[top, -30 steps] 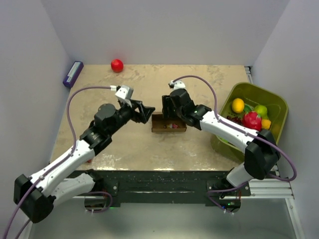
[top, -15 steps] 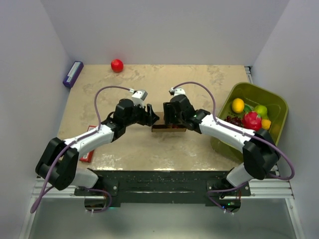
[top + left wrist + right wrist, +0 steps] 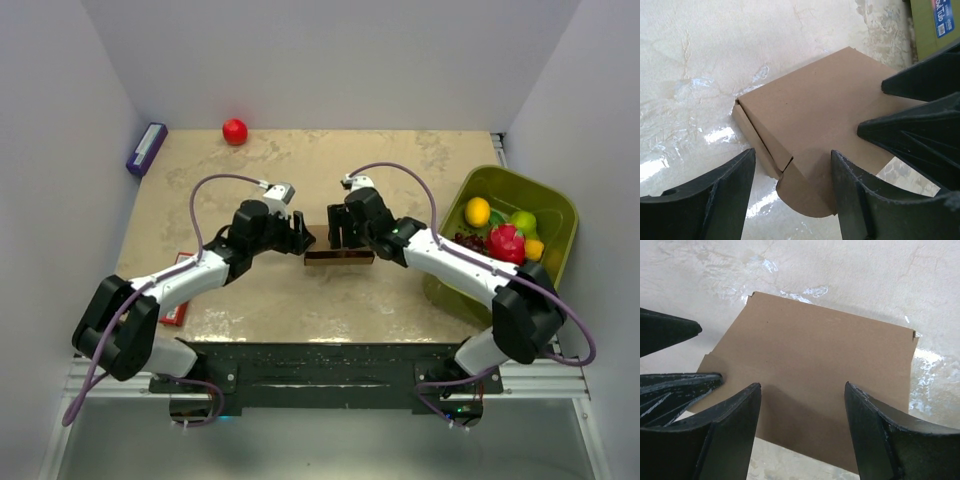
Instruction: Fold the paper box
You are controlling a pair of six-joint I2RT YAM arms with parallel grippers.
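Note:
The paper box [image 3: 338, 257] is a small flat brown cardboard box at the table's middle, with its lid folded over but not yet shut. In the left wrist view the box [image 3: 810, 115] shows a rounded tab sticking out at its near corner. My left gripper [image 3: 301, 236] is open, and its jaws [image 3: 792, 156] straddle that corner and tab. My right gripper [image 3: 344, 233] is open just behind the box, with its jaws [image 3: 802, 386] spread over the lid [image 3: 815, 365]. The two grippers nearly meet over the box. Neither grips anything.
A green bin [image 3: 545, 205] of toy fruit stands at the right edge, close to the right arm. A red ball [image 3: 234, 131] and a small purple box [image 3: 146, 148] lie at the back left. A red flat pack [image 3: 176, 292] lies partly under the left arm.
The left arm has swung in and lowered to the box's left end. The box, open a second ago, now has its lid folded most of the way over. The right gripper has barely shifted.

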